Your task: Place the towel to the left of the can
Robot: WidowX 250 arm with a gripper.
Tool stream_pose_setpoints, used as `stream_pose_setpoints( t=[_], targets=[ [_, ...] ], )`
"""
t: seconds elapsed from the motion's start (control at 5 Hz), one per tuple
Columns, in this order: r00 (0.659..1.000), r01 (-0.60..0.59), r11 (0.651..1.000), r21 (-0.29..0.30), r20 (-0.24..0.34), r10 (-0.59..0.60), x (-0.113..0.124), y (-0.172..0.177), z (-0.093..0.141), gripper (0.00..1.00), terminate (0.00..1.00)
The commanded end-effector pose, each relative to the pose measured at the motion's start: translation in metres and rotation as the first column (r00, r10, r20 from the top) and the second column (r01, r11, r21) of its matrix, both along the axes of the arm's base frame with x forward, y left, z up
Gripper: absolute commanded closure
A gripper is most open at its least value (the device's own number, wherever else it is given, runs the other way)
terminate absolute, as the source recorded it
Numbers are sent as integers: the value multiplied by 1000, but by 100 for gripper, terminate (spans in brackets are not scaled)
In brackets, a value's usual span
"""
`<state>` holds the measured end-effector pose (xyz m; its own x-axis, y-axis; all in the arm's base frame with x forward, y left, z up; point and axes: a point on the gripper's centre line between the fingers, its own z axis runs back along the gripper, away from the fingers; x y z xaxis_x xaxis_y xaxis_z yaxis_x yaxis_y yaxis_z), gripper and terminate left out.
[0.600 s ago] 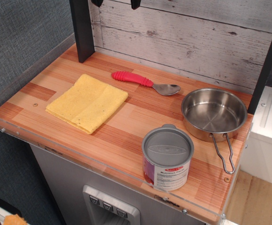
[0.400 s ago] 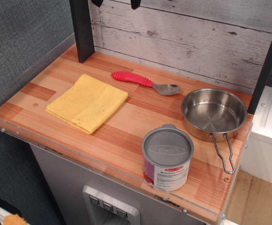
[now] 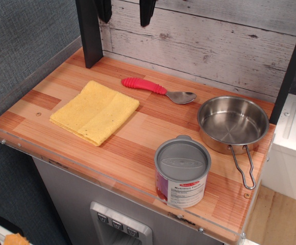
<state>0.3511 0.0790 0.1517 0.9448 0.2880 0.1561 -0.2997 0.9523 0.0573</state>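
The yellow folded towel (image 3: 95, 112) lies flat on the left part of the wooden counter (image 3: 138, 153). The can (image 3: 182, 172), with a grey lid and a white label, stands near the front edge, to the right of the towel and apart from it. My gripper (image 3: 126, 11) hangs at the top edge of the view, above the back of the counter. Its two dark fingers (image 3: 147, 11) stand apart with nothing between them. It is well above and behind the towel.
A red-handled spoon (image 3: 158, 90) lies behind the towel. A shiny steel pan (image 3: 232, 124) with a wire handle sits at the right, behind the can. A dark post (image 3: 89, 30) stands at the back left. A clear rim (image 3: 30, 76) borders the counter.
My gripper has come down into view: its fingers reach lower from the top edge than before. Nothing on the counter has moved.
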Motion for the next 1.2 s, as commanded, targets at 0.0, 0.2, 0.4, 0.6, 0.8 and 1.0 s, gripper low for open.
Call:
stream_pose_setpoints(
  t=[0.0, 0.2, 0.4, 0.6, 0.8, 1.0],
  targets=[
    [1000, -12, 998, 62, 11, 11, -20, 34, -12, 0, 0],
    [999, 29, 997, 76, -19, -28, -26, 43, -50, 0, 0],
    [999, 55, 994, 96, -3, -55, -36, 49, -70, 100, 0],
    [996, 83, 994, 75, -16, -82, -49, 60, -84, 100, 0],
    [991, 132, 988, 80, -31, -130, -58, 67, -104, 100, 0],
    [991, 135, 990, 43, 13, -136, -61, 64, -116, 100, 0]
  ],
)
